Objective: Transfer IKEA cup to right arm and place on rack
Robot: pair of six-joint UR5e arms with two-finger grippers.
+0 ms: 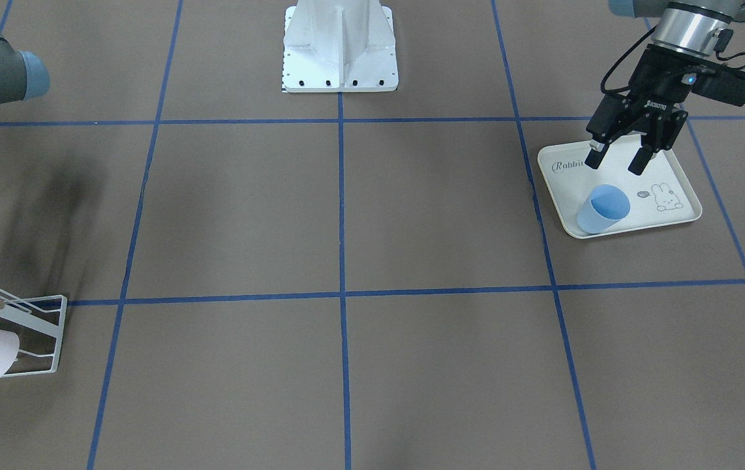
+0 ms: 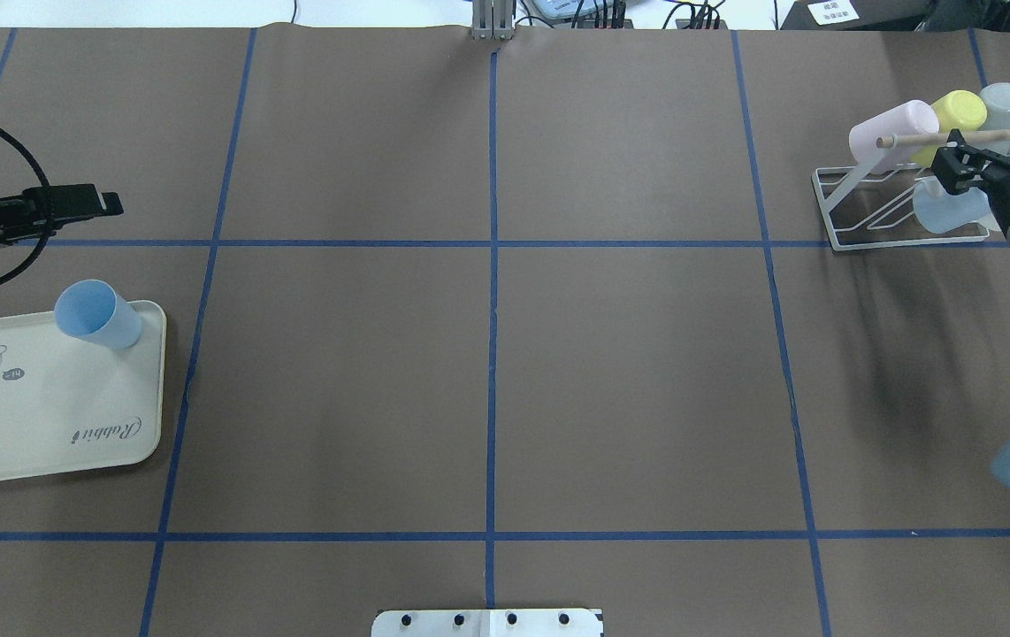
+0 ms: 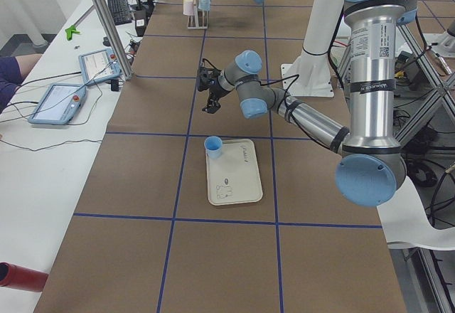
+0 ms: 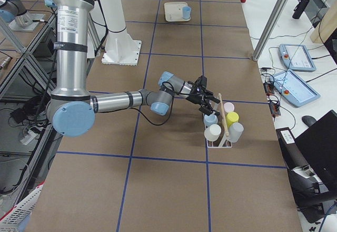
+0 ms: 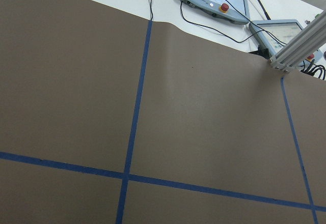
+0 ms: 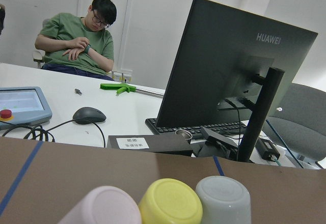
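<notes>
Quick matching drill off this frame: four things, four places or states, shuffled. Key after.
1 blue cup
2 left gripper
3 rack
4 yellow cup

A open, empty, in the air near the tray
B at the end of the table on the robot's right
C upright on a corner of the tray
D on the rack, between pink cup and grey cup

Pairs: 1-C, 2-A, 3-B, 4-D

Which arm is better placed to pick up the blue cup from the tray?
Left. Its open pincer hovers high above the table, near the tray. The right pincer is across the table at the rack.
</notes>
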